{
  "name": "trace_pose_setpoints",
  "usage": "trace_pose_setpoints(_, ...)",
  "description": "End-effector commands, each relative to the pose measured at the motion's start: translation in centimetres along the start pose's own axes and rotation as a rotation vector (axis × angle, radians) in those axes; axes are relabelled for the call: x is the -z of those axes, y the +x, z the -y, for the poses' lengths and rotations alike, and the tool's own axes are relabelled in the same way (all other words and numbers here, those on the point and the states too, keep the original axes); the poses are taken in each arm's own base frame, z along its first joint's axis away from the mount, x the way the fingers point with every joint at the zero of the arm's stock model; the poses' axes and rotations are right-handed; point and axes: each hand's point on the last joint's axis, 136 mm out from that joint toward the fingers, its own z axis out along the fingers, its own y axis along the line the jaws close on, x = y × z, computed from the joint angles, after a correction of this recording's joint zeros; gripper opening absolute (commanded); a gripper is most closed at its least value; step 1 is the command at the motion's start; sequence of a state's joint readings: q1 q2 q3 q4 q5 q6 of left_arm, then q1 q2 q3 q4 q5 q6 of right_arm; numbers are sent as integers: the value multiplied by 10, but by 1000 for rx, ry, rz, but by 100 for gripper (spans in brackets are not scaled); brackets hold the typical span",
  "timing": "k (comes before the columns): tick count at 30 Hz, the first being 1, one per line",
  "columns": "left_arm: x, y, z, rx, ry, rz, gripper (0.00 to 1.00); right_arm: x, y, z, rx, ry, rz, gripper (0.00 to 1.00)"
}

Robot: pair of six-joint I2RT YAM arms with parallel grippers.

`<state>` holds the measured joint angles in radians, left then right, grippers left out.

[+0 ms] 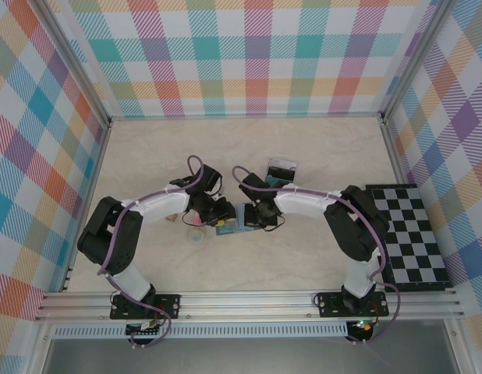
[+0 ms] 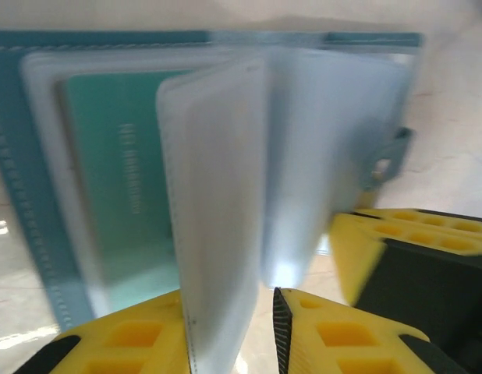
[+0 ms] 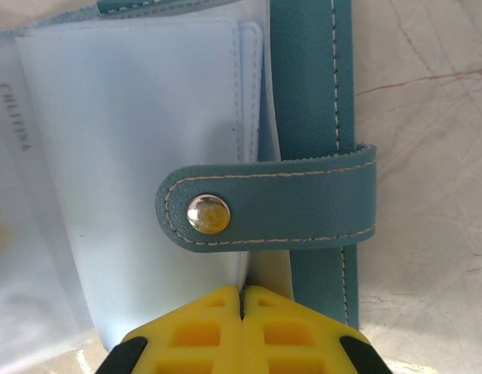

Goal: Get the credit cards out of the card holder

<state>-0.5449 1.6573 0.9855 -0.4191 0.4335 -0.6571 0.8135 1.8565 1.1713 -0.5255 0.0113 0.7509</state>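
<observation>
The card holder [image 3: 313,93] lies open on the pale marbled tabletop [image 3: 428,156], directly between the two grippers, which meet over it from either side. The right gripper [image 3: 242,294] has its yellow fingers pressed together. The edge of the holder's light-blue inner flap runs straight into the seam between them, so it appears pinched there. Just beyond this gripper's fingertips the teal strap [image 3: 288,206] crosses the flap, with its metal snap [image 3: 208,214] facing up. The left gripper [image 2: 225,302] has its fingers parted, and a frosted plastic leaf [image 2: 217,195] of the holder stands upright between them. The leaf touches the finger on the left of the wrist view, but the view is blurred and it is unclear whether both fingers press on it. Beyond that gripper and to its left, a teal-green card [image 2: 124,195] sits inside a clear sleeve against the holder's teal cover. In the overhead view a small pile of dark and teal credit cards [image 1: 281,167] lies flat on the tabletop beyond the right gripper, apart from the holder. A checkerboard [image 1: 405,234] lies far out to the right gripper's right.
</observation>
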Motion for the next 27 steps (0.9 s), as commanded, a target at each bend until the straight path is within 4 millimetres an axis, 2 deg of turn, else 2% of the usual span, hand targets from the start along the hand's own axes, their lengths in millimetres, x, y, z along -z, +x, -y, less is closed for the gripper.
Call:
trace_pose_setpoints(1, 11, 2, 23, -69, 94, 14, 31, -2, 3, 0, 7, 15, -10, 0)
trace_pose_setpoints(9, 9, 3, 30, -85, 137, 9, 31, 1, 3, 0, 0, 10, -1, 0)
trace_pose_setpoints(14, 4, 1, 36, -60, 168, -7, 31, 20, -3, 1, -18, -12, 74, 0)
trace_pose_setpoints(15, 4, -3, 42, -65, 194, 1, 31, 25, -5, 2, -25, -19, 96, 0)
trace_pose_setpoints(19, 0, -11, 53, -55, 224, 6, 31, 47, -10, 13, -52, -13, 190, 6)
trace_pose_setpoints(24, -8, -15, 54, -18, 230, 1, 32, 67, -13, 29, -96, 8, 283, 16)
trace_pose_setpoints(27, -11, -17, 61, -2, 269, -2, 34, 74, -15, 27, -93, -25, 315, 20)
